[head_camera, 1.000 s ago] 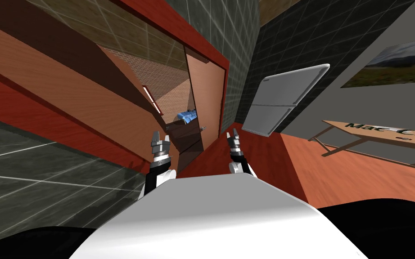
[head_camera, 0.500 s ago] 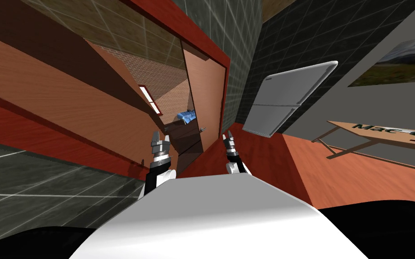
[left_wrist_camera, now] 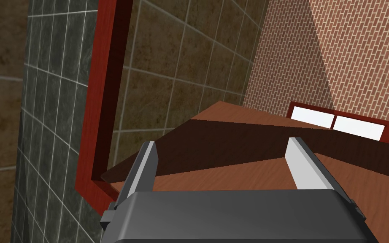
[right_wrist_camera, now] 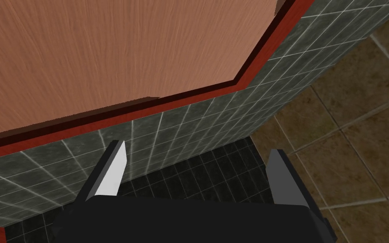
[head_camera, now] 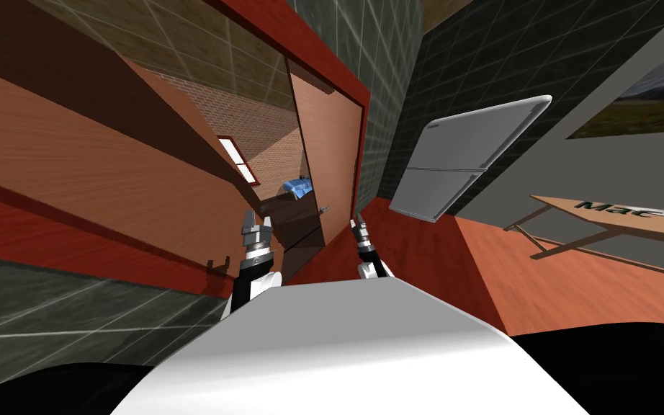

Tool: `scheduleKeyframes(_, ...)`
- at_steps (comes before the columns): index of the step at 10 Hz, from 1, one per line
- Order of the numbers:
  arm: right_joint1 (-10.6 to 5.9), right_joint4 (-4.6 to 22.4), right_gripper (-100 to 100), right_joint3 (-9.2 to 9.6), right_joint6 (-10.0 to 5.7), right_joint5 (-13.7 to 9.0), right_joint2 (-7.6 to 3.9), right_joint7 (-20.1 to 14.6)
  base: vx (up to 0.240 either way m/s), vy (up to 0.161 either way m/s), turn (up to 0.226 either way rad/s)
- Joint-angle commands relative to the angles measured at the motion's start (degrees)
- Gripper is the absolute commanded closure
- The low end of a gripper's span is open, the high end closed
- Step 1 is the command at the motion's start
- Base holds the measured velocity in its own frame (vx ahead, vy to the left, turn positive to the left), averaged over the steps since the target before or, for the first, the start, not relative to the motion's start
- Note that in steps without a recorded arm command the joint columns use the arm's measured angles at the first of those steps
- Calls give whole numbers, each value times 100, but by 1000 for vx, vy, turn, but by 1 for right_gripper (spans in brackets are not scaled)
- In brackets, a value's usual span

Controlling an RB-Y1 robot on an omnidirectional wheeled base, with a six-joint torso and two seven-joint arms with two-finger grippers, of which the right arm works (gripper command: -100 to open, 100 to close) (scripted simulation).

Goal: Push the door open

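A red-framed doorway stands ahead of me with two wooden leaves. The right leaf (head_camera: pixel 327 151) carries a small handle (head_camera: pixel 321 210); the long left leaf (head_camera: pixel 107 173) angles away, with a gap between them onto a brick-walled room. My left gripper (head_camera: pixel 257 229) is open in front of that gap, and its wrist view has the gripper (left_wrist_camera: pixel 225 166) just under the left leaf's top edge (left_wrist_camera: pixel 240 143). My right gripper (head_camera: pixel 358 228) is open beside the right leaf's lower edge, facing that leaf (right_wrist_camera: pixel 126 50) and the red frame (right_wrist_camera: pixel 265 50).
A grey fridge (head_camera: pixel 460 162) leans against the dark tiled wall at the right. A wooden table (head_camera: pixel 626 216) with lettering stands farther right, under a wall picture (head_camera: pixel 640 101). Something blue (head_camera: pixel 300 187) and a window (head_camera: pixel 235 160) lie beyond the opening. The floor is red-brown.
My head view has swung a little, so the fridge and table sit farther right. My right gripper has moved left, closer to the right leaf. The left gripper has held still.
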Motion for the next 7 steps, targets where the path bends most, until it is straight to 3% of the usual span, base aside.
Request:
scheduleKeyframes(1,-144,282,-100,78,-50,-4,-35,-37,90,-31,9)
scheduleKeyframes(6,-415,1017,-100,420,-194,29,-89,-100,102,-25,9)
scheduleKeyframes(7,-415,1017,-100,420,-194,29,-89,-100,65,-14,3)
